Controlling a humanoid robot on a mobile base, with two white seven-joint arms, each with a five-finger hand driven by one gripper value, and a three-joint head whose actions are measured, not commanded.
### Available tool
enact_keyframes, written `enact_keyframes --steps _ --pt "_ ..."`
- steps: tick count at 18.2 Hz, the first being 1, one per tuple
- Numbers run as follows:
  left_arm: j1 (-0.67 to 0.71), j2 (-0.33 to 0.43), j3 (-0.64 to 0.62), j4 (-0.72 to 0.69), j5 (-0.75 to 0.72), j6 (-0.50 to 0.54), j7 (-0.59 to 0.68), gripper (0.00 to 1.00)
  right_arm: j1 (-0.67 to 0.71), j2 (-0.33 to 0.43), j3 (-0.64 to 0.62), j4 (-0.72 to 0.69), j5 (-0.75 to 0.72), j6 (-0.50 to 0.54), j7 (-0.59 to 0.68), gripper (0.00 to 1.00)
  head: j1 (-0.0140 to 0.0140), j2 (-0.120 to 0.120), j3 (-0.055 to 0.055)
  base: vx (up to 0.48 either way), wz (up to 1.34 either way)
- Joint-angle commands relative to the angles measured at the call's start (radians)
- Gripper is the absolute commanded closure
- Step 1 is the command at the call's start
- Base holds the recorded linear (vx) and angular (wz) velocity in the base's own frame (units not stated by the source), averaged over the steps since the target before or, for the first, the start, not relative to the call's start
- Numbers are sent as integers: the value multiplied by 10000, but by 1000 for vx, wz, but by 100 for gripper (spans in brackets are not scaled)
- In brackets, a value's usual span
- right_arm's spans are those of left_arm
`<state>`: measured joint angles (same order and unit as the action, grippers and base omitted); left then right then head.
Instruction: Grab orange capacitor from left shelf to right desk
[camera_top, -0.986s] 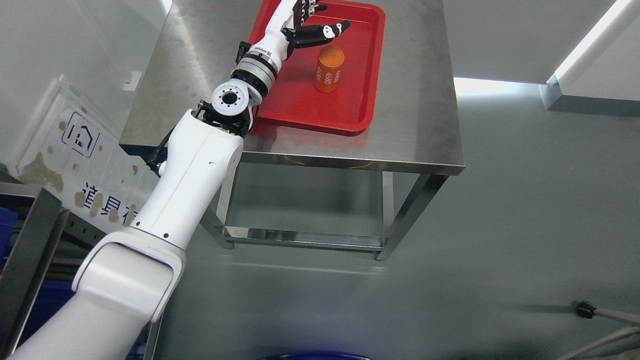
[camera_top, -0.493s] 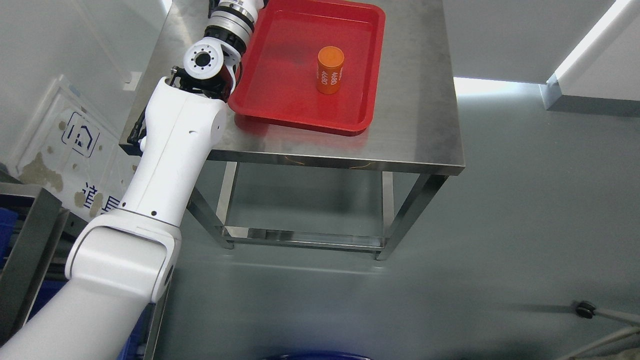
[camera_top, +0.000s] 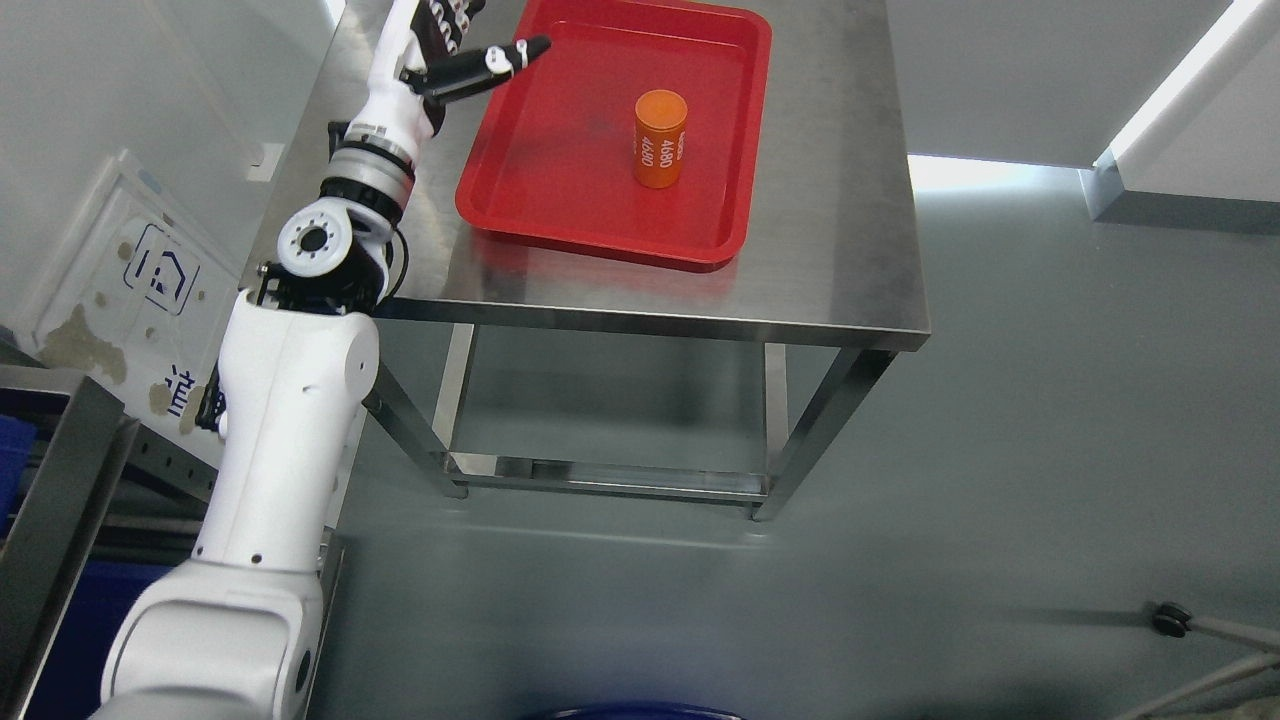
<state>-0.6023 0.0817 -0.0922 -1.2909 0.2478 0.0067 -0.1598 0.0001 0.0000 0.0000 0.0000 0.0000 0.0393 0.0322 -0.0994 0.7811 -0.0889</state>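
An orange capacitor (camera_top: 659, 138) with white print stands upright in a red tray (camera_top: 560, 190) on a steel desk (camera_top: 840, 250). My left hand (camera_top: 455, 45) is at the tray's far left edge, well to the left of the capacitor and apart from it. Its fingers are spread and hold nothing, with the thumb (camera_top: 500, 62) stretched over the tray's rim. The white left arm (camera_top: 290, 400) rises from the lower left. The right arm is out of view.
A steel shelf frame (camera_top: 55, 480) with blue bins stands at the lower left. A white panel with blue print (camera_top: 150, 290) leans left of the desk. A cable and a caster (camera_top: 1170, 618) lie on the grey floor at the lower right.
My left hand has pulled back to the left, from beside the capacitor to the tray's left edge. The arm has swung left with it. The capacitor stands in the same spot.
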Motion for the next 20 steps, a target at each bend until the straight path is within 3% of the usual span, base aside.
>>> enact_keyframes --steps 1,3,7,10,20 --pt "1958 565 2040 -3627 7 25 -473 0 -16 -175 -108 -338 46 6 0 0 0 0 0 0 0" --pt "1881 488 2133 -3627 7 85 -275 0 -16 -175 -108 -338 46 6 0 0 0 0 0 0 0" --pt "2232 -642 1798 -3627 -176 453 248 0 -16 -175 -108 -338 46 6 0 0 0 0 0 0 0" --pt "2602 -642 1138 -3627 -727 454 248 0 -16 -175 -108 -338 46 6 0 0 0 0 0 0 0" --pt "2587 -642 1182 -3612 -1159 408 172 0 -16 -175 -108 -338 46 6 0 0 0 0 0 0 0"
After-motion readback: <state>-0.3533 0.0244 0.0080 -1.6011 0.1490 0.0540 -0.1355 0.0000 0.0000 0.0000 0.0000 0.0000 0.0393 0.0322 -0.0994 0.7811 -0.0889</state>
